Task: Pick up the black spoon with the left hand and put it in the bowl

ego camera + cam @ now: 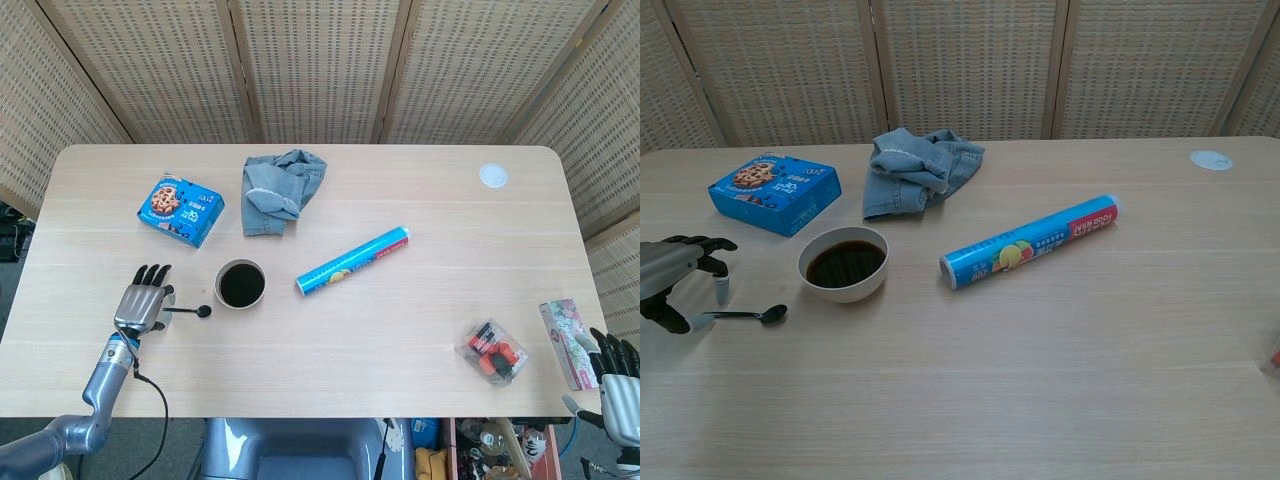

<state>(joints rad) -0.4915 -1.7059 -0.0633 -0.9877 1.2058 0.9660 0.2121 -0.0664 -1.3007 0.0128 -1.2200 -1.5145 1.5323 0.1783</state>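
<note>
The black spoon point(190, 311) point(750, 316) lies flat on the table just left of the bowl, with its scoop end toward the bowl. The white bowl point(220, 286) point(845, 291) has a dark inside and stands upright. My left hand point(140, 303) point(670, 272) hovers over the spoon's handle end with its fingers spread; the thumb tip sits by the handle tip and a finger hangs just above the handle, not closed on it. My right hand point(618, 385) hangs off the table's near right corner with its fingers apart and nothing in it.
A blue cookie box point(180, 210) lies behind the left hand. Crumpled denim cloth point(280, 190) lies behind the bowl. A blue wrap roll point(354, 260) lies diagonally at mid-table. A red-and-black packet point(493, 352), a floral box point(566, 340) and a white disc point(492, 176) are on the right.
</note>
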